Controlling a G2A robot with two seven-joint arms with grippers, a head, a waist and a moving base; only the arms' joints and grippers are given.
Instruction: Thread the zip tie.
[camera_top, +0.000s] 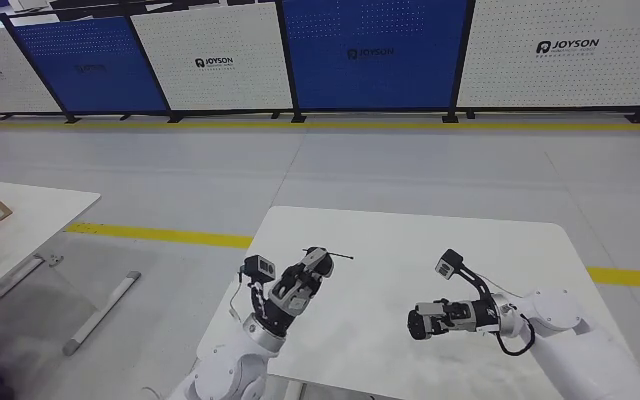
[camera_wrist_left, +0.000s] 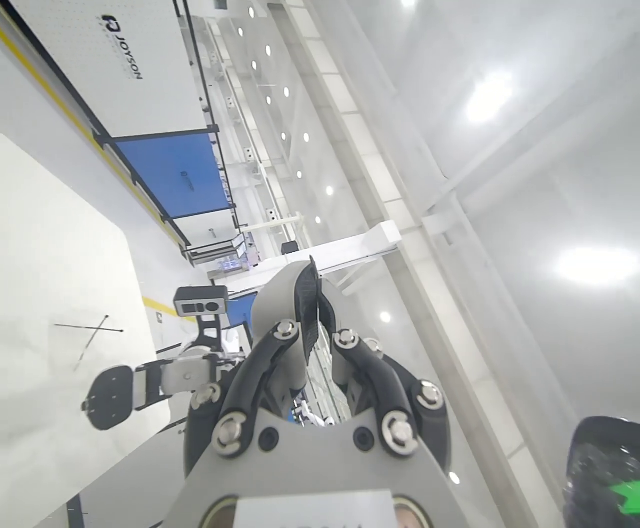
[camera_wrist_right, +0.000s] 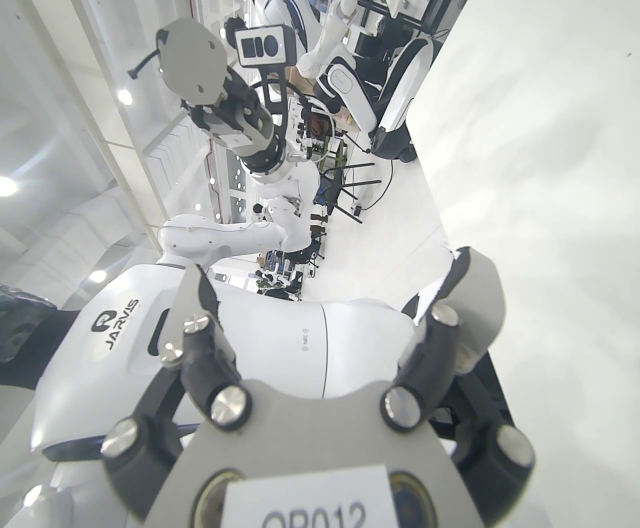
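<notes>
Top view: left arm (camera_top: 250, 350) stands at the lower edge, left of centre, with its forearm angled up and to the right. The left gripper (camera_top: 314, 264) is at its tip. In the left wrist view its fingers (camera_wrist_left: 307, 300) press flat together, pads meeting.

Top view: right arm (camera_top: 550, 310) reaches in from the lower right corner, elbow bent, forearm running leftward toward frame centre. The right gripper (camera_top: 420, 323) points left toward the other arm, well apart from it. In the right wrist view its own fingers (camera_wrist_right: 475, 285) stand wide apart, and the left gripper sits upper left, tilted upward.
</notes>
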